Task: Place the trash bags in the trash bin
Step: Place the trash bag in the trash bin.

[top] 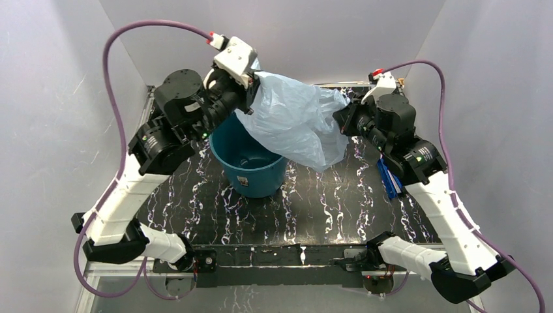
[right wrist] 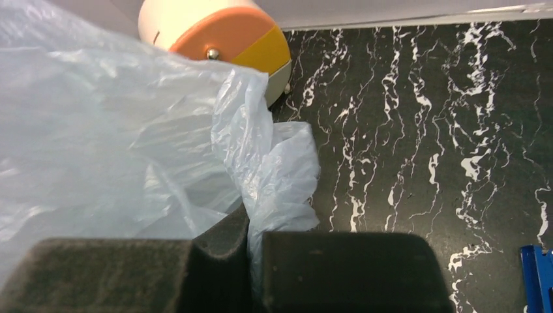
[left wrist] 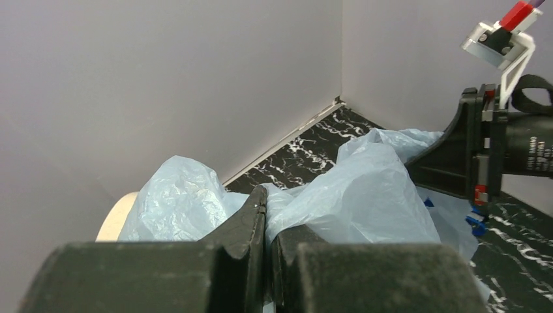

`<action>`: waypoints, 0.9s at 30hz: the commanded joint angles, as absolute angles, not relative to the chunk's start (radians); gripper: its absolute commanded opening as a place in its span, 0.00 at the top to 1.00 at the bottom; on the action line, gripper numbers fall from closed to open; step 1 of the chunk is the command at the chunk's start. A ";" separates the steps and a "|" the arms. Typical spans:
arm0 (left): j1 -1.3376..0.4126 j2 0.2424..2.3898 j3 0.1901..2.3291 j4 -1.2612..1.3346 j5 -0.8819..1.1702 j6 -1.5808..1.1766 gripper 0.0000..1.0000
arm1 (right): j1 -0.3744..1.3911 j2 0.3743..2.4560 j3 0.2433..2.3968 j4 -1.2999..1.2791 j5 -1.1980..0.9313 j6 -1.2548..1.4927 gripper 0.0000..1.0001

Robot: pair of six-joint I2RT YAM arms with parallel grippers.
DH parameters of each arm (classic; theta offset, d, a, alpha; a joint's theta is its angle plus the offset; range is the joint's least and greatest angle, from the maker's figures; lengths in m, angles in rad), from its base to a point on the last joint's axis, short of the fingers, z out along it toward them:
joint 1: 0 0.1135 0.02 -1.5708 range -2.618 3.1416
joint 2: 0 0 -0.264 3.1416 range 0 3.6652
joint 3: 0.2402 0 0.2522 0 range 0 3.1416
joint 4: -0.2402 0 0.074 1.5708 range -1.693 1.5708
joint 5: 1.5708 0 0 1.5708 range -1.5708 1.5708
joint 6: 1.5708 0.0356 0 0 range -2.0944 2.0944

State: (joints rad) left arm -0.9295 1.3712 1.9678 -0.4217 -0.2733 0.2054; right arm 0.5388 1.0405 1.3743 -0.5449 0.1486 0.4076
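Now: left gripper (left wrist: 266,203), right gripper (right wrist: 251,223) each pinch crinkly translucent bag (top: 297,117) over teal bin (top: 257,179).

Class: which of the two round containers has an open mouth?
The round teal plastic bin, hollow inside visible beneath the pale blue plastic bag; the cream and orange drum-shaped box shows no opening.

The bag (top: 297,120) hangs stretched over the far-right rim of the bin (top: 251,171), pinched at one end by the left gripper (top: 253,78) and at the other by the right gripper (top: 344,116), and blocks entry from that side. The left arm (top: 163,137) crowds the bin's left rim. The bin's near rim and the table (top: 313,208) in front of it lie open. A blue slab (top: 389,179) lies to the right of the bin, and a drum box (right wrist: 222,29) stands behind it.
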 commanded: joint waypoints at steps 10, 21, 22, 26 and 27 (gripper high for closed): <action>-0.932 1.404 2.122 -0.658 -0.278 0.035 1.00 | 0.540 1.069 1.492 -0.530 0.155 0.395 0.92; -0.931 1.404 2.086 -0.722 -0.271 -0.037 1.00 | 0.538 1.128 1.629 -0.627 0.280 0.322 0.93; -0.931 1.392 2.055 -0.720 -0.274 -0.049 1.00 | 0.539 1.141 1.646 -0.642 0.297 0.325 0.93; -0.931 1.330 1.920 -0.676 -0.284 -0.096 1.00 | 0.537 1.246 1.753 -0.770 0.336 0.330 0.93; -0.930 1.326 1.896 -0.677 -0.292 -0.100 1.00 | 0.537 1.271 1.783 -0.791 0.318 0.328 0.94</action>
